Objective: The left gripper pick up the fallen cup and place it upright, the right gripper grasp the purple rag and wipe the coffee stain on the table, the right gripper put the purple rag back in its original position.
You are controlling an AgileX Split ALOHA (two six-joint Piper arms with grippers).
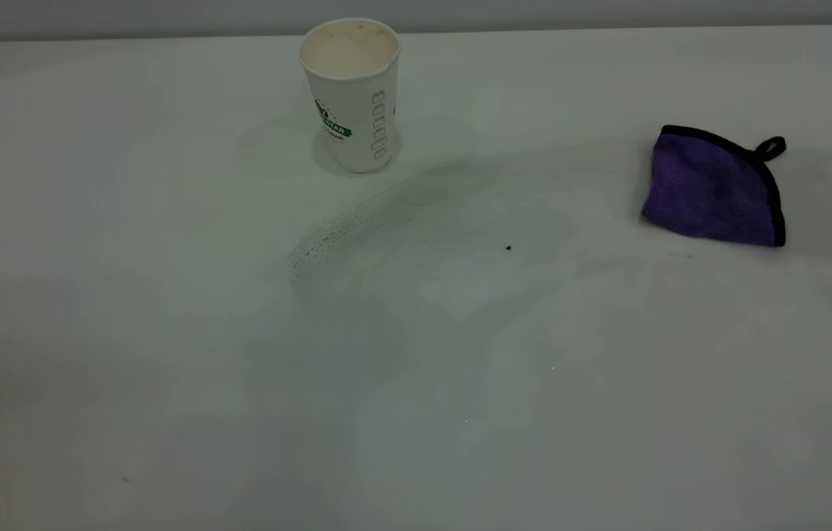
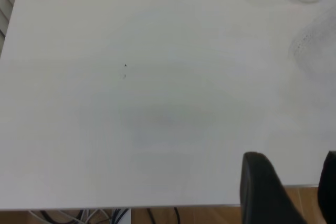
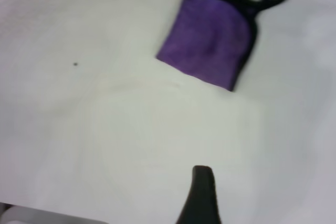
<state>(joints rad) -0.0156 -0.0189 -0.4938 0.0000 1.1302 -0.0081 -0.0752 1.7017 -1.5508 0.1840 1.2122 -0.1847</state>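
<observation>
White cup upright, green "STAR" lettering.

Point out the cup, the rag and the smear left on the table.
cup [image 1: 354, 110], exterior view, on its printed side wall.
rag [image 1: 711, 188], exterior view, on the middle of the purple cloth.
smear [image 1: 357, 225], exterior view, on the faint grey streak in front of the cup.

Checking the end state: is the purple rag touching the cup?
Apart. The exterior view shows the purple rag lying well right of the upright cup, with bare table between them.
</observation>
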